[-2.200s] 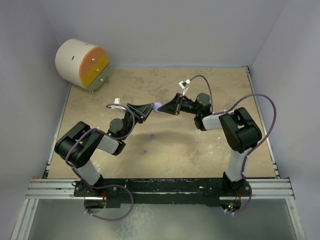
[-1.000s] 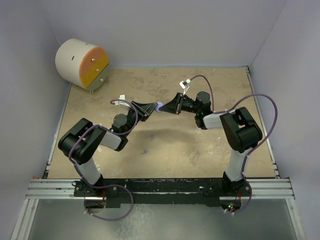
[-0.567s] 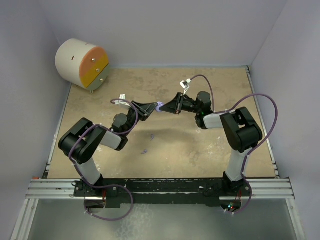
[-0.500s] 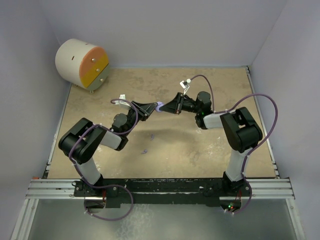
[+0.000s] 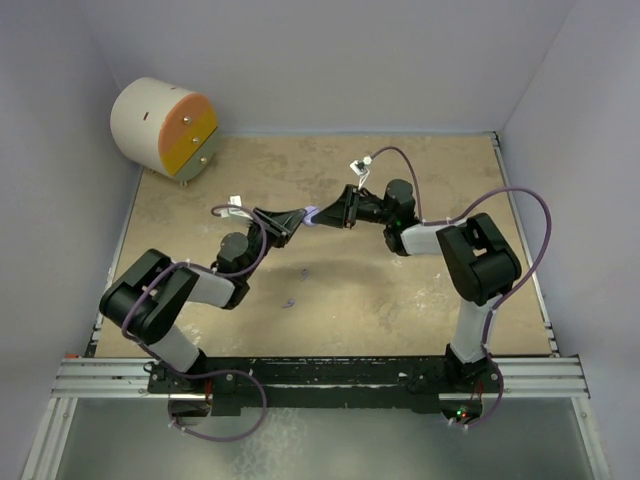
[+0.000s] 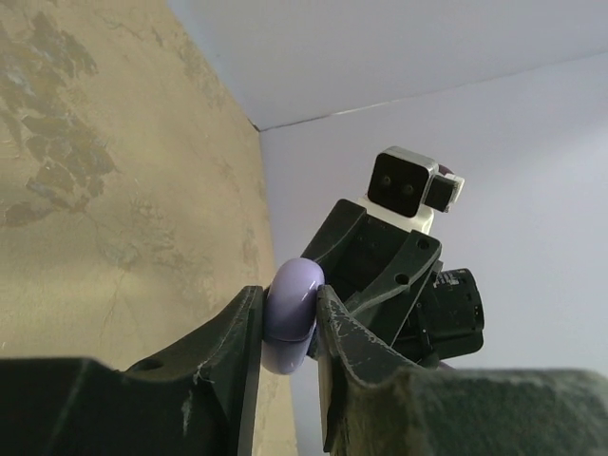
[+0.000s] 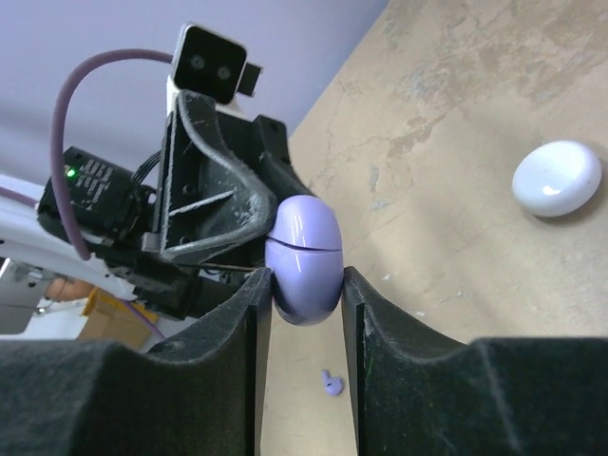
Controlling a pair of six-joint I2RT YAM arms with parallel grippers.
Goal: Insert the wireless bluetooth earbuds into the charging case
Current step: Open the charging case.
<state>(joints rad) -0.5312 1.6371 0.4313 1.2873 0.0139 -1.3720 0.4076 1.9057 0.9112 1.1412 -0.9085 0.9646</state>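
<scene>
Tan table (image 5: 400,300), lilac walls; far left I saw a drum (image 5: 165,128). Mid-table, my left gripper (image 5: 298,219) clenched the lilac case (image 5: 313,213), while a lilac earbud (image 5: 290,301) lay loose on the table near it. Opposite, the right gripper (image 5: 328,213) flanked the same case so closely I couldn't tell whether it gripped.

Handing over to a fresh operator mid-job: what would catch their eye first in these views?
A lilac round charging case pinched in mid-air between the left fingers and the right fingers, above the middle of the tan tabletop. Next, the cream cylinder with orange, yellow and green drawer fronts in the far left corner, and a white round case lying on the tabletop.
</scene>
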